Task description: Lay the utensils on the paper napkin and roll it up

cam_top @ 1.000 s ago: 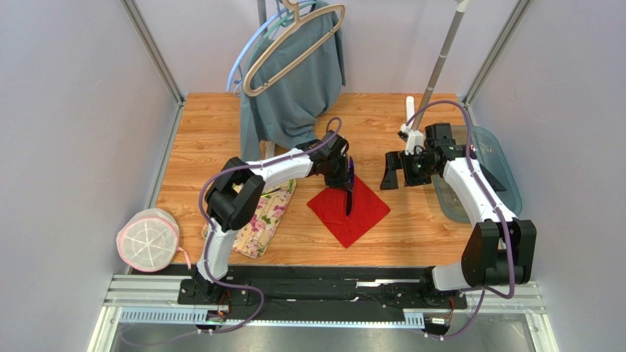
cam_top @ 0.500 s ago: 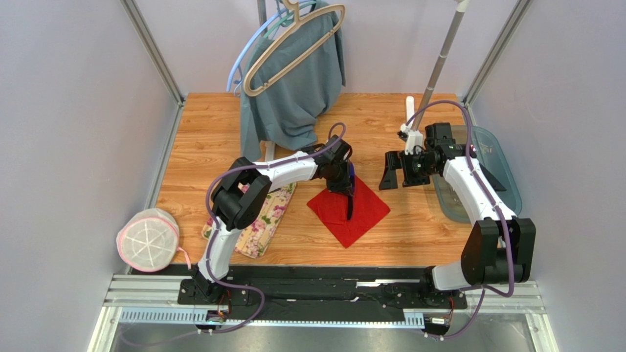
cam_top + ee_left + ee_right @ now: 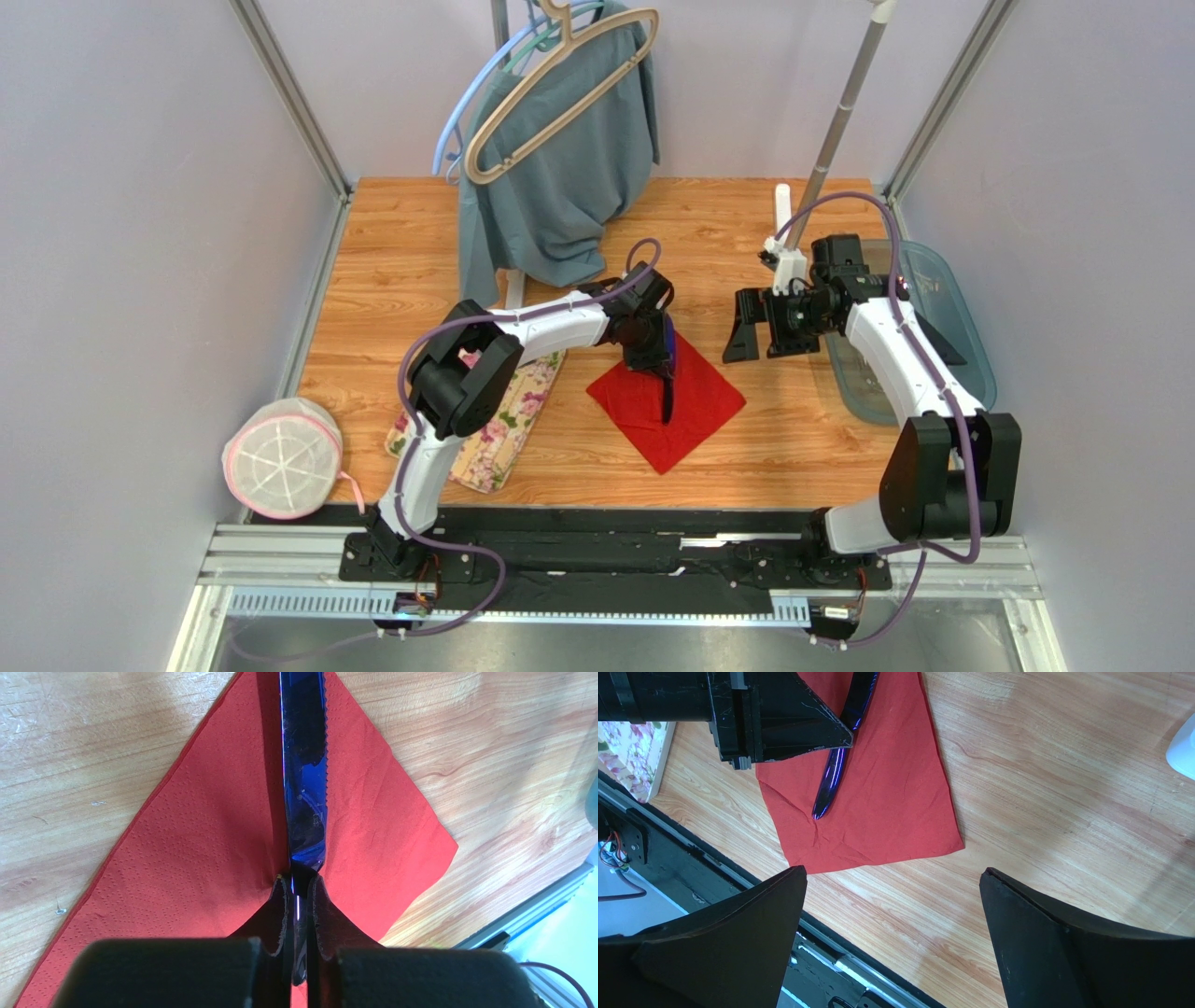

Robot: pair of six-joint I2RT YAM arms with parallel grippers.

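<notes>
The red paper napkin (image 3: 668, 396) lies as a diamond on the wooden table, also in the left wrist view (image 3: 175, 854) and the right wrist view (image 3: 892, 798). My left gripper (image 3: 298, 884) is shut on the handle of a dark blue plastic knife (image 3: 303, 777), which stretches along the napkin's middle; it also shows in the top view (image 3: 668, 378) and the right wrist view (image 3: 833, 784). My right gripper (image 3: 889, 903) is open and empty, above bare wood to the right of the napkin (image 3: 748, 333). The other utensils are out of view.
A cream floral cloth (image 3: 502, 417) lies left of the napkin. A grey-green garment (image 3: 568, 154) on a beige hanger hangs at the back. A clear bin (image 3: 954, 325) stands at the right edge, a round white mesh object (image 3: 284, 457) at the front left.
The left arm has shifted slightly with the knife, which stays over the napkin. The right arm has not moved.
</notes>
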